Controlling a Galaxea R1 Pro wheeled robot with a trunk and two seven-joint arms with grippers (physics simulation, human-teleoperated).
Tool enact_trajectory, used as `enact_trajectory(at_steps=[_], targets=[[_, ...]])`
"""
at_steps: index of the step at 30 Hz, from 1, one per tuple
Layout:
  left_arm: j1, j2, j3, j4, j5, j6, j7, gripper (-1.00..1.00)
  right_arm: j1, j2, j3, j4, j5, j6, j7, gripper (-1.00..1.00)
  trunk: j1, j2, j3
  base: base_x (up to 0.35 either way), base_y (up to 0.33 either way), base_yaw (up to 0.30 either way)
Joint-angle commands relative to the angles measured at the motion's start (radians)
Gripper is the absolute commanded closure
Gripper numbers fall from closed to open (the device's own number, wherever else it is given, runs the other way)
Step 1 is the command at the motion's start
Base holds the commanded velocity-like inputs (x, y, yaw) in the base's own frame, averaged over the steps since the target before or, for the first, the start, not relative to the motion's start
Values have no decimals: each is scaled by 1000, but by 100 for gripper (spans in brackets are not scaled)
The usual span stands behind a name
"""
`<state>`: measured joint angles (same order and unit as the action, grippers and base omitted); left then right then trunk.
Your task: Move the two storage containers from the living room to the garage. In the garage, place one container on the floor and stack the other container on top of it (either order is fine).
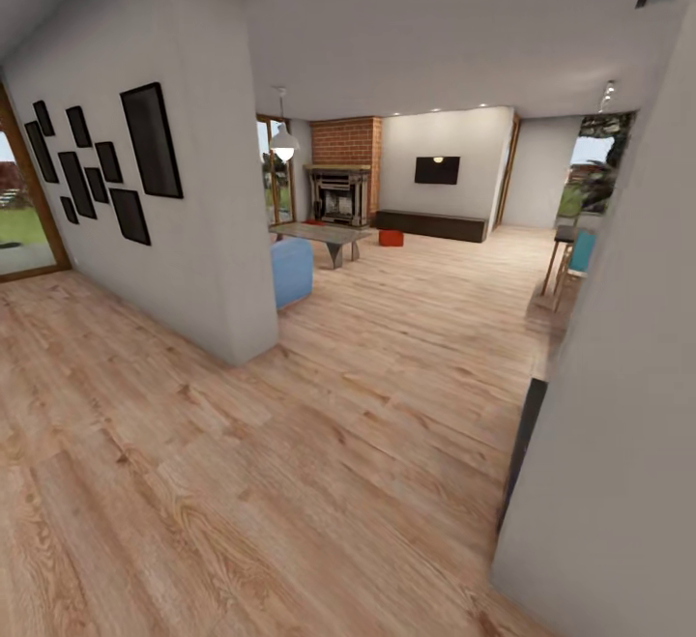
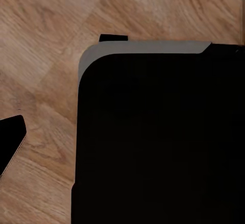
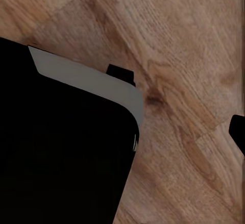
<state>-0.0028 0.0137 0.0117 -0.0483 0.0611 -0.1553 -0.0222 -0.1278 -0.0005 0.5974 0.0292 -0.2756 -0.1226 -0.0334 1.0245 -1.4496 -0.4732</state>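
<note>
The head view looks across a light wood plank floor (image 1: 319, 444) toward the living room at the centre of the frame. There, a brick fireplace (image 1: 343, 168) stands at the far wall, with a long dark low cabinet (image 1: 430, 225) to its right under a wall-mounted screen (image 1: 437, 170). One orange-red storage container (image 1: 391, 238) sits on the planks just in front of the cabinet's left end, small and far off. A light blue sofa (image 1: 292, 272) pokes out from behind a white partition wall (image 1: 208, 231) at left centre, which carries a cluster of dark picture frames (image 1: 106, 168). A low table (image 1: 324, 234) stands between sofa and fireplace.

Both wrist views look down on wood planks and a large black body with a grey edge; small dark shapes at the frame edges may be finger parts, but I cannot tell whether either gripper is apart or together. The container lies well apart from both arms, across the room.
</note>
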Motion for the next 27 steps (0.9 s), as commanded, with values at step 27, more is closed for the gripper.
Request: enact_trajectory(at_steps=[27], targets=[[0,0,1,0,6,-2,-2,-100,-1,3,8,3,-10,-4,1,-100,1,0,-1,322,0,75]])
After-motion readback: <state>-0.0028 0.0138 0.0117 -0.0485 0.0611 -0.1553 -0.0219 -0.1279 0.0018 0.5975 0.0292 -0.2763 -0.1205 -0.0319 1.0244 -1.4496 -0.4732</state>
